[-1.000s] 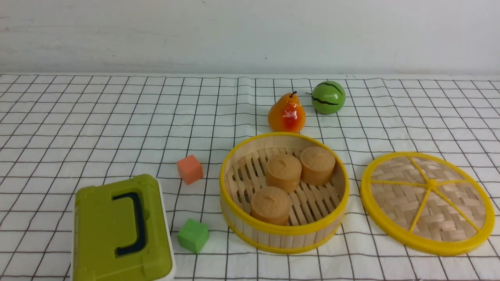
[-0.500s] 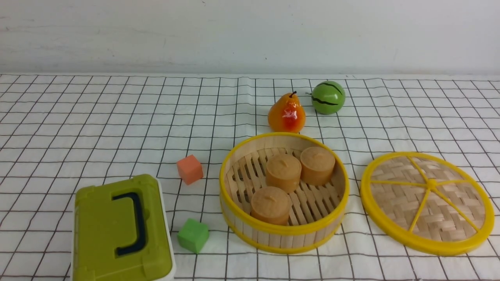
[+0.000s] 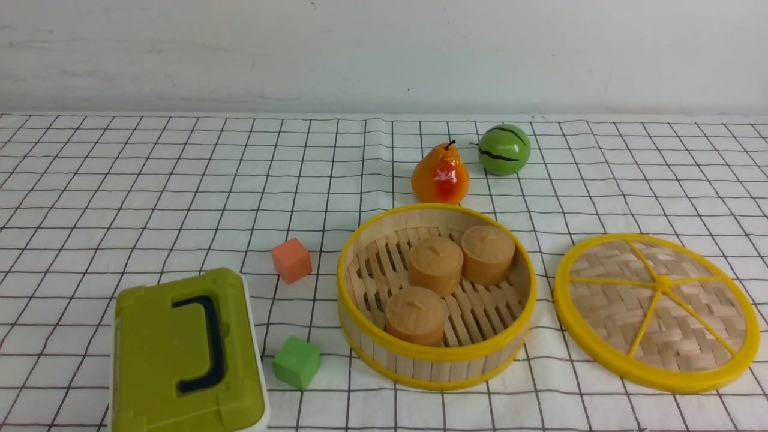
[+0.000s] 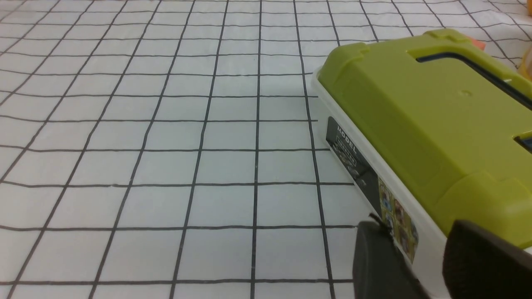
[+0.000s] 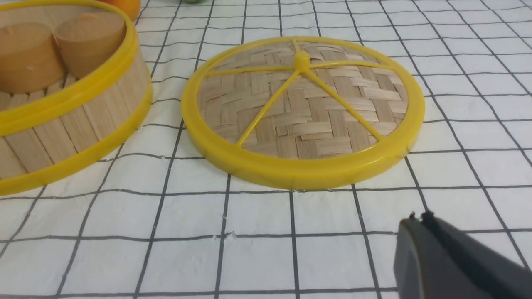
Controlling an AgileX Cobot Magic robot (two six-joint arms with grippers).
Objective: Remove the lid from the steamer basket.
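Currently, one lid (image 3: 687,327) lies flat, knob up, on the one grid-patterned cloth (image 3: 180,198), to the right of the steamer basket and apart from it. Its single centre knob (image 5: 302,62) carries five yellow spokes over the woven disc.

Relative to the end effectors, of which there are two: the lid is out ahead of the right gripper (image 5: 419,215), near it but not touching. Right gripper: fingertips together, nothing between them. Left gripper (image 4: 415,226): fingers parted with a visible gap, no object held; it is beside the box, well apart from the lid. Contact between its fingers and the box cannot be determined.

One steamer basket (image 3: 444,366), uncovered, stands upright at centre. Contents: three brown round buns (image 3: 417,316) on the slatted floor, two at the far right side close together, one nearer the front.

Beyond the basket: one orange-red pear (image 3: 441,174), just behind the rim, and one green ball with dark stripes (image 3: 504,150), behind and to the right of the pear.

Left of the basket: two blocks, one salmon block (image 3: 292,260) farther back, one green block (image 3: 297,362) nearer. Left of both blocks: one olive-green box (image 3: 150,348), closed, with one dark handle (image 3: 216,348) on top.
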